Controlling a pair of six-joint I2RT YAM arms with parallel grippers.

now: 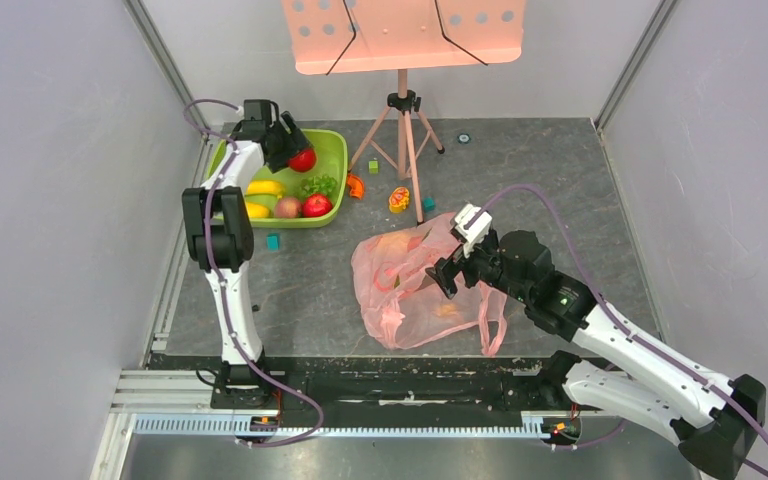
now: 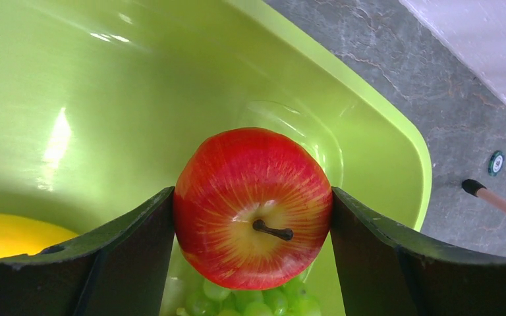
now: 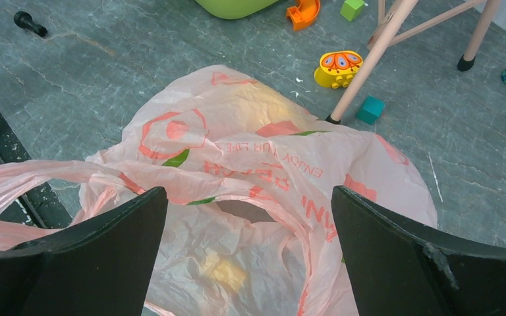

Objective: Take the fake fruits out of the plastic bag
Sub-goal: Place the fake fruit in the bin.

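Note:
My left gripper [image 1: 298, 153] is shut on a red apple [image 2: 253, 204], held stem toward the camera above the back of the lime-green basin [image 2: 105, 99]. Green grapes [image 2: 250, 304] and a yellow fruit [image 2: 6, 234] lie below it. In the top view the basin [image 1: 332, 145] also holds a banana [image 1: 265, 187], a peach [image 1: 287, 206] and a second red apple [image 1: 316, 205]. The pink plastic bag [image 1: 410, 285] lies crumpled on the floor. My right gripper [image 1: 447, 272] hovers open over the bag's mouth [image 3: 263, 214], nothing between its fingers. A yellowish shape [image 3: 227, 273] shows dimly through the film.
A pink music stand's tripod [image 1: 403, 130] stands just behind the bag. Small toys lie around it: an orange piece [image 1: 355, 186], a yellow butterfly toy [image 3: 338, 68], teal cubes [image 1: 273, 241] [image 3: 369, 109], a green cube [image 1: 373, 166]. Walls close in on both sides.

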